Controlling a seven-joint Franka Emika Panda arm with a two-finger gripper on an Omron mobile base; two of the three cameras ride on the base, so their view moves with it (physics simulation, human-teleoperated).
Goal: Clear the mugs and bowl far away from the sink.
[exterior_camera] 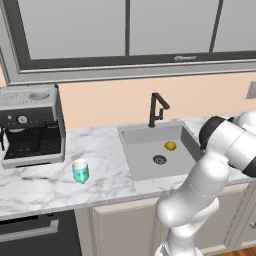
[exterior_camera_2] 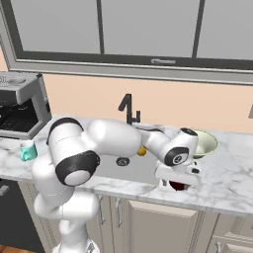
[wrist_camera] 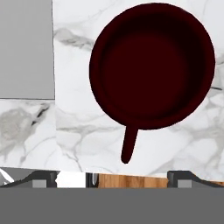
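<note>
gripper (wrist_camera: 113, 177) parked directly above the maroon mug (wrist_camera: 152, 65), fingers spread wide apart, tips barely showing at the bottom of the hand view, nothing between them. mug upright on the marble counter (wrist_camera: 74, 131), thin handle pointing toward the counter's front edge, sitting just off the sink (wrist_camera: 26, 48) corner. in the right base view, hand (exterior_camera_2: 178, 174) hovering low over that same mug (exterior_camera_2: 177, 186) at the counter's front edge, right of the basin. bowl (exterior_camera_2: 205, 142) just behind the wrist, on the counter close to the sink's right side. teal mug (exterior_camera: 80, 171) well apart on the left stretch of counter, in front of the coffee machine (exterior_camera: 31, 125). small yellow item (exterior_camera: 170, 145) lying in the basin near the drain.

looks like step 1 of 3: pre-grasp on the maroon mug, not yet touched. next move probably needs a straight descent with 1 finger inside the rim and 1 outside, off the handle, then close, lift, carry away from the sink. risk: mug near the front edge, a nudge could tip it off
</note>
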